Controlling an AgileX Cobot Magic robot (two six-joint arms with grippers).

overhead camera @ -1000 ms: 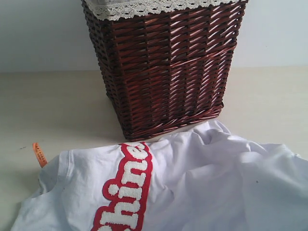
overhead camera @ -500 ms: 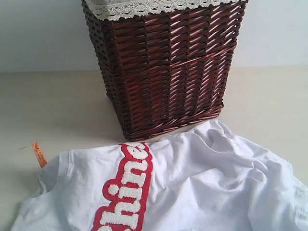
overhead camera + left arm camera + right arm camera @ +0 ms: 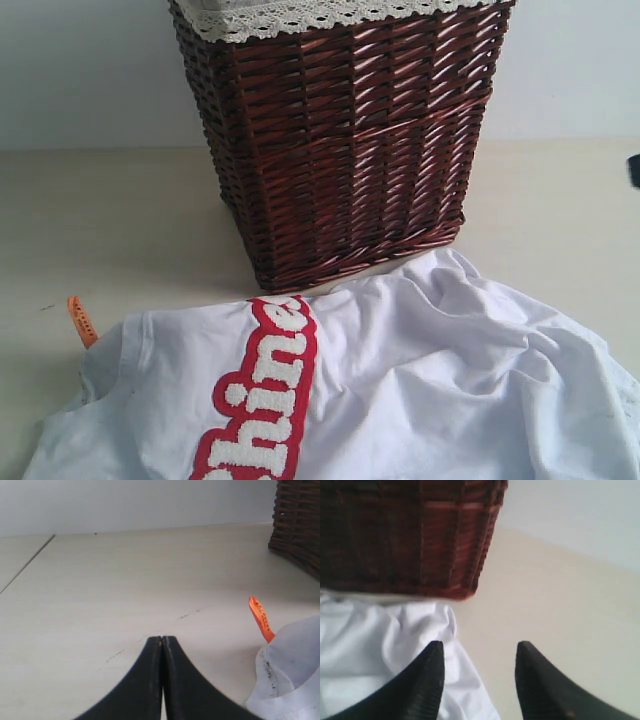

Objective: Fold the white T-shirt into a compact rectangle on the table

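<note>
right side of white T-shirt [image 3: 430,385] now lying flatter, right tool [image 3: 480,646] parted, empty, left tool [image 3: 162,641] closed

The left gripper [image 3: 162,640] has its two black fingers [image 3: 142,685] pressed flat together, tip to tip (no gap shows along the seam). The right gripper [image 3: 479,649] stands parted, its dark ribbed fingers [image 3: 426,682] held apart with nothing clamped between them.
</note>
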